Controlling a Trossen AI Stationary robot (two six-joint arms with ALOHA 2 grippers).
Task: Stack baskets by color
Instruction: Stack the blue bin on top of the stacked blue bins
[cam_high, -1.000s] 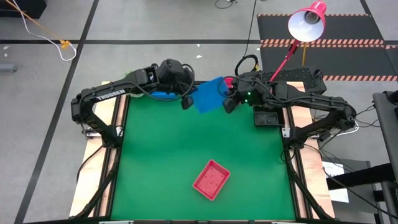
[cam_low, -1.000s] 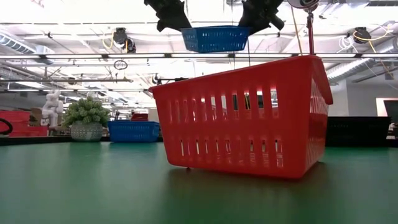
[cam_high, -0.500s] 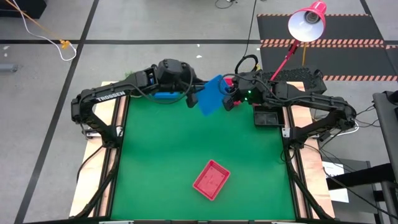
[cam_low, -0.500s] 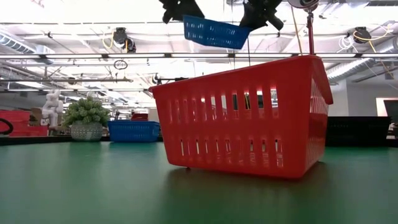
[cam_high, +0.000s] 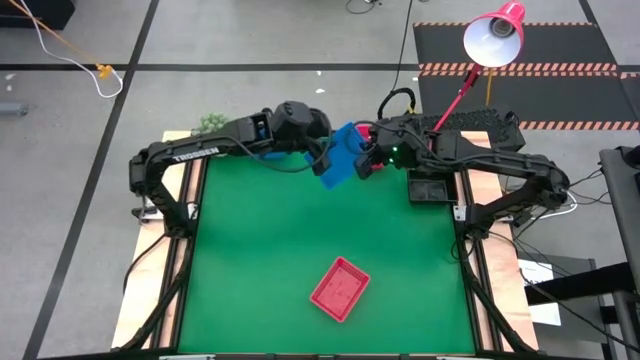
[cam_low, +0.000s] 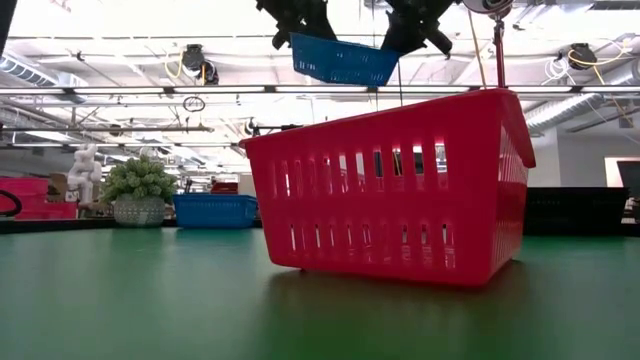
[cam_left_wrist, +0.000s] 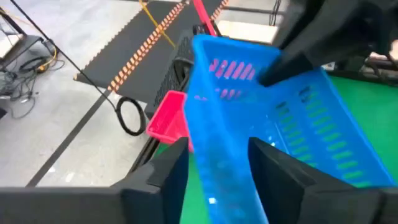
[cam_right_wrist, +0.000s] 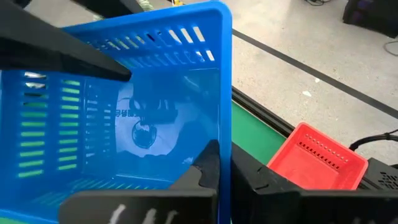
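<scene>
A blue basket (cam_high: 340, 160) hangs tilted high over the far middle of the table, between both arms. My right gripper (cam_right_wrist: 229, 169) is shut on its right-hand end. My left gripper (cam_left_wrist: 219, 148) is open at the basket's left-hand end, one finger on each side of the wall there (cam_left_wrist: 217, 168). A red basket (cam_high: 340, 288) rests on its base on the green mat near the front. Another blue basket (cam_low: 215, 210) stands at the far left of the table. My left gripper has its open fingers on either side of the blue basket's left-hand wall; I cannot tell whether they touch it. My right gripper pinches the basket's right-hand wall (cam_right_wrist: 224, 140), one finger (cam_right_wrist: 208, 163) inside the basket and one outside. It comes slanting down from the table's right. The basket is lifted clear and tilted.
A red basket (cam_right_wrist: 320, 160) and a black basket (cam_high: 432, 188) sit at the far right edge. A green plant ball (cam_low: 138, 185) is at the far left, and a pink lamp (cam_high: 493, 38) stands behind the right arm. Bare mat (cam_high: 260, 240) lies around the front red basket.
My right gripper has shut on the blue basket's right-hand end. My left gripper has opened and moved toward the table's right, closer along the basket. The basket has tipped from level to slanted, its left end higher in the low view, and stays high above the table.
</scene>
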